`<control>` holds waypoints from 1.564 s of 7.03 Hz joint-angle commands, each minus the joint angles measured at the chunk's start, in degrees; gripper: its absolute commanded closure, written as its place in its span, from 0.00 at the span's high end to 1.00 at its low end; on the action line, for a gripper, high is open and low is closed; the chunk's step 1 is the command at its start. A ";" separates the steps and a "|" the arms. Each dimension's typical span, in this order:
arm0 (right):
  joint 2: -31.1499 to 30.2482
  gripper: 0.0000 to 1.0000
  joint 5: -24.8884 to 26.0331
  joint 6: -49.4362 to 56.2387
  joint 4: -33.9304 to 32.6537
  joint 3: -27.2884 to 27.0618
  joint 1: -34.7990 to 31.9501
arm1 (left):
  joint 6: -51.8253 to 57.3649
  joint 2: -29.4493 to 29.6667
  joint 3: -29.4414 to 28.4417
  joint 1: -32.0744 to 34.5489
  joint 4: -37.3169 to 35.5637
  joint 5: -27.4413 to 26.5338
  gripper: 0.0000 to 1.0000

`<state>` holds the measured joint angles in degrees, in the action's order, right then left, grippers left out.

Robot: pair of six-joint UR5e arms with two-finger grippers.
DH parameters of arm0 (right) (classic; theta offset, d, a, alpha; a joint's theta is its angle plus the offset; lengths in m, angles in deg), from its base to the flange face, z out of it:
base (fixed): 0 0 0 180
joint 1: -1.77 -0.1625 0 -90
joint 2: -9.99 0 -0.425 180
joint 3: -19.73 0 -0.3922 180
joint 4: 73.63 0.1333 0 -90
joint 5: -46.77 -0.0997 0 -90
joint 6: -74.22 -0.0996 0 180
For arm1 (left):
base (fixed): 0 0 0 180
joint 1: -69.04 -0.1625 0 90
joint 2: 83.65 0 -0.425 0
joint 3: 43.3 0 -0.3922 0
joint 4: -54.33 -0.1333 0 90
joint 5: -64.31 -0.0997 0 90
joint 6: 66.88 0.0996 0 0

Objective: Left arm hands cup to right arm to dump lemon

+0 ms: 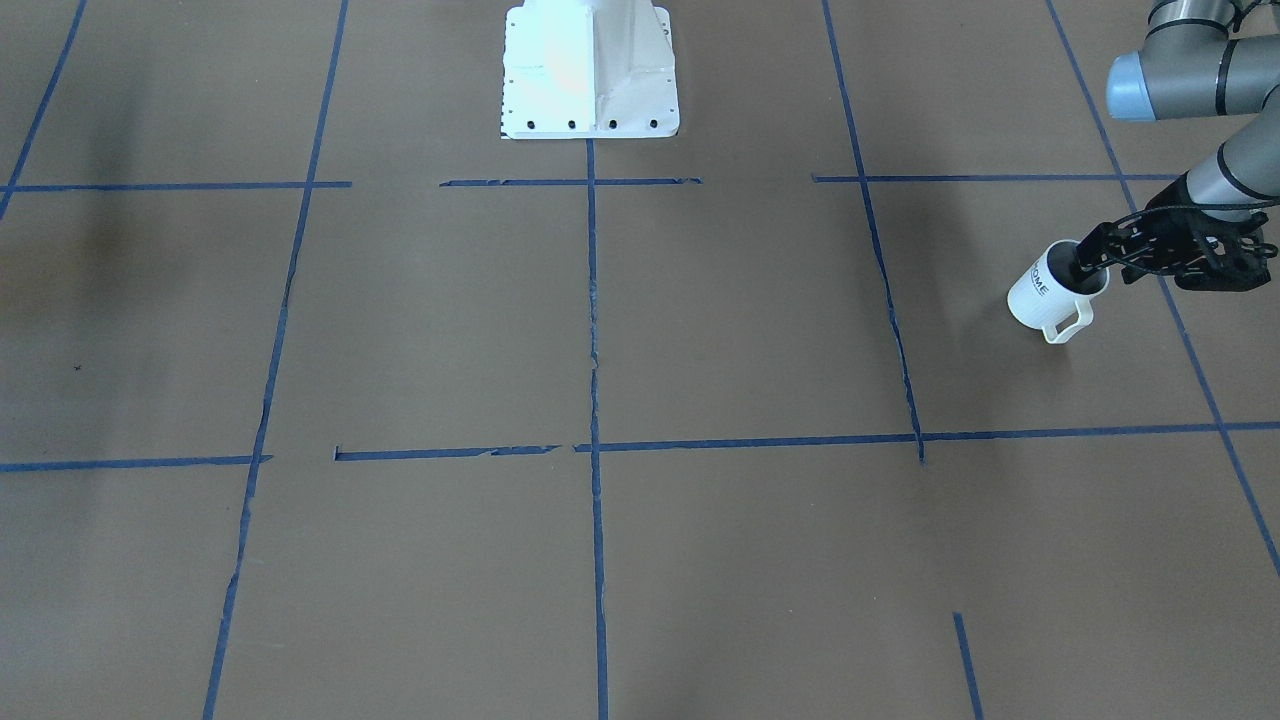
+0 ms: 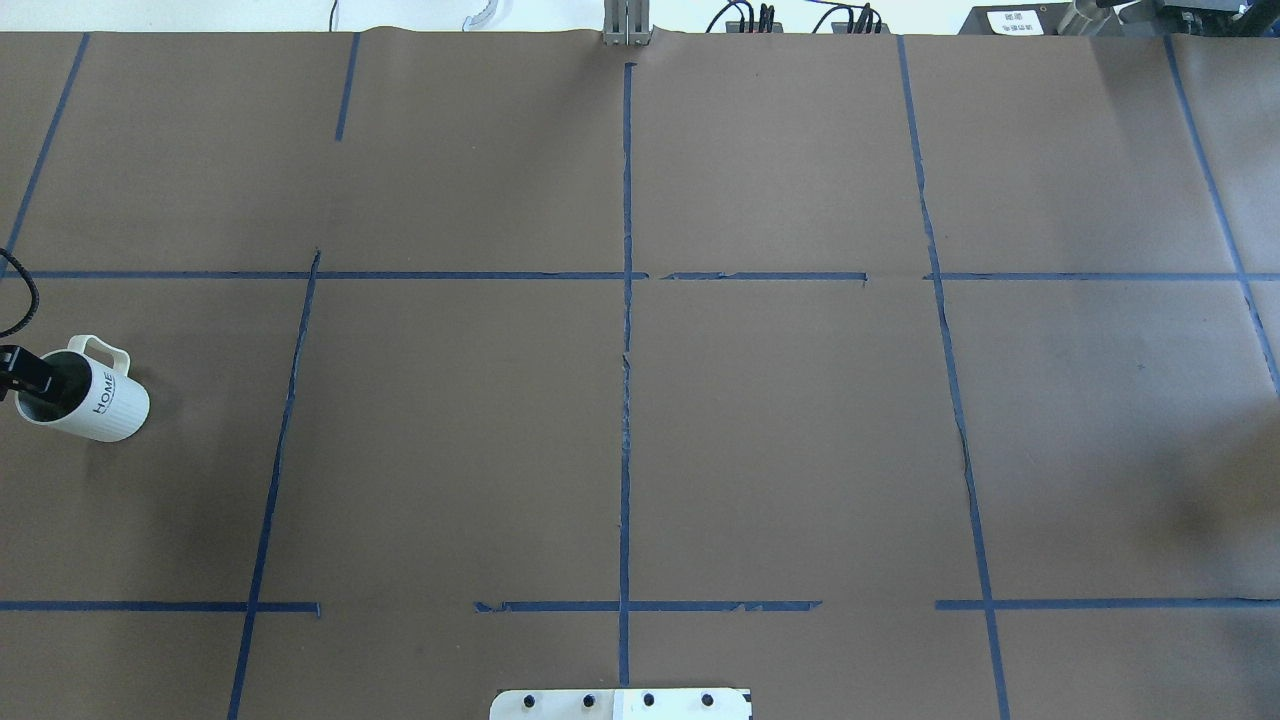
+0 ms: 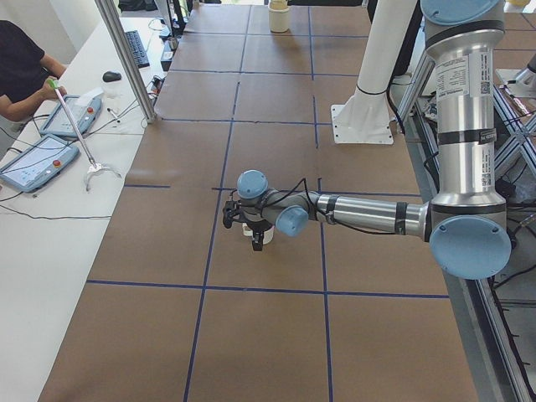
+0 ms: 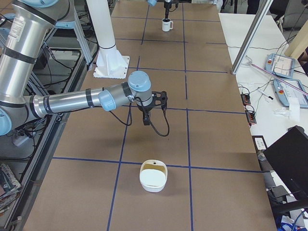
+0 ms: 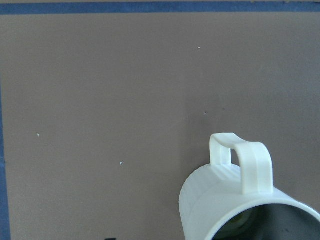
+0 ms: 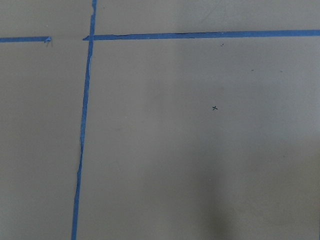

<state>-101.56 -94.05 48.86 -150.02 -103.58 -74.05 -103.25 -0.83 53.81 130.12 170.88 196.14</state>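
Observation:
The white cup (image 1: 1040, 295) with "HOME" lettering stands at the table's far left side (image 2: 100, 400), handle pointing away from the robot. My left gripper (image 1: 1082, 268) reaches it from the outer side, one finger inside the mouth and one outside, closing on the rim. It shows at the overhead view's left edge (image 2: 28, 375). In the left wrist view the cup (image 5: 220, 200) fills the lower right, and a dull yellow-green bit of the lemon (image 5: 239, 223) shows inside. My right gripper (image 4: 146, 118) hangs over the table, seen only in the exterior right view; it is open.
A white bowl (image 4: 153, 178) sits on the brown, blue-taped table in front of the right gripper. The robot's white base (image 1: 590, 70) stands at the table's middle edge. A side bench holds tablets (image 3: 38, 159) beside an operator.

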 commanded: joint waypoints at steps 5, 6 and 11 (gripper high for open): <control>17.64 1.00 17.09 -28.52 0.19 -1.31 24.78 | -31.95 21.02 2.37 -7.81 0.43 -0.52 0.00; 20.81 1.00 21.07 -33.91 0.19 -1.84 29.63 | -37.05 25.42 2.81 -9.56 0.08 -0.52 0.00; 37.35 1.00 62.74 -57.50 -0.34 -2.20 57.52 | -42.73 46.45 0.89 -13.18 -25.31 -5.88 0.00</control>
<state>-67.12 -39.13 -5.82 -150.28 -105.87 -21.09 -145.82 41.78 55.49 117.13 149.51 191.13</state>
